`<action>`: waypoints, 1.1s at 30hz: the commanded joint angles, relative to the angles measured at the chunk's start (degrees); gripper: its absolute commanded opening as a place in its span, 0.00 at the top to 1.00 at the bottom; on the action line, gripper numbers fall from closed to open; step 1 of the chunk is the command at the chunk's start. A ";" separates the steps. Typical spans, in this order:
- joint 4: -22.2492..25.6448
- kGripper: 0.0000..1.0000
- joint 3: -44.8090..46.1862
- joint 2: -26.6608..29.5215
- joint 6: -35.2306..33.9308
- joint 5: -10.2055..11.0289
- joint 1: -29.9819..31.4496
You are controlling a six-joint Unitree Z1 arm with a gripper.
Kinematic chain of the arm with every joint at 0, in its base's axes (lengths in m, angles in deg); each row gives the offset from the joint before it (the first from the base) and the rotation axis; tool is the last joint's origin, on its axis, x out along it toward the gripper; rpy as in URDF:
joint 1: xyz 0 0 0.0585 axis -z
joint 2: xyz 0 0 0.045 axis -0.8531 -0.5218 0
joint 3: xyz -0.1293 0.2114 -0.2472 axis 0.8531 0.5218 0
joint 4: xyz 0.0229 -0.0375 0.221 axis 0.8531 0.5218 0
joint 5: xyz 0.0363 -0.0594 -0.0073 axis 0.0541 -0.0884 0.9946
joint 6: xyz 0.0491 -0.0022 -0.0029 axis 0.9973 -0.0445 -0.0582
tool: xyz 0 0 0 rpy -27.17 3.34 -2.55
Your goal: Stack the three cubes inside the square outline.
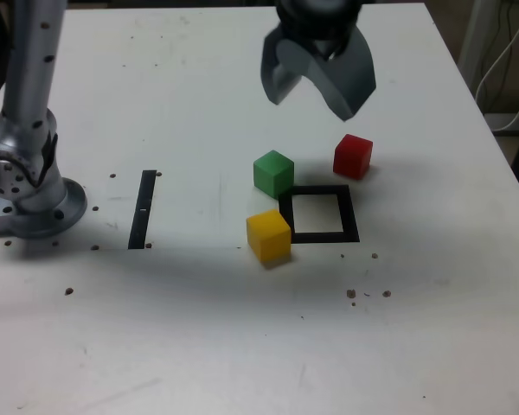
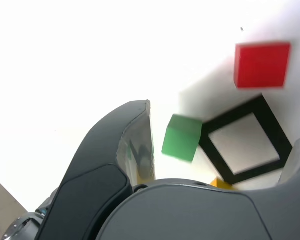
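Note:
Three cubes lie on the white table around the square outline [image 1: 319,214], all outside it. The green cube [image 1: 273,172] sits at the outline's far corner on the exterior view's left. Close to the near corner on that same side rests the yellow cube [image 1: 269,235]. The red cube [image 1: 353,156] stands just beyond the far corner on the exterior view's right. My gripper [image 1: 318,93] hangs open above the table behind the cubes, holding nothing. The wrist view shows the green cube [image 2: 181,137], red cube [image 2: 262,65], outline [image 2: 246,141] and a sliver of yellow cube [image 2: 221,183].
A narrow black strip [image 1: 143,208] lies on the table toward the exterior view's left. The arm's metal base [image 1: 30,186] stands at the exterior view's left edge. Small dark specks dot the table. Cables hang past the table's far corner on the exterior view's right.

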 commanded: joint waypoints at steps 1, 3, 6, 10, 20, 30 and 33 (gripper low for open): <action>-0.21 0.03 -2.32 -1.36 0.40 -0.03 -0.33; -0.26 0.03 -3.96 -3.12 0.62 -0.04 -0.56; -0.40 0.04 -5.69 -6.23 0.78 -0.13 -0.90; -1.65 0.06 -6.14 -10.09 0.75 -0.39 -1.23; -4.30 0.16 -5.98 -12.34 0.70 -2.06 -1.45; -6.08 0.36 -6.17 -14.87 0.57 -3.61 -1.45; -6.21 0.37 -6.35 -15.81 0.32 -3.86 -1.46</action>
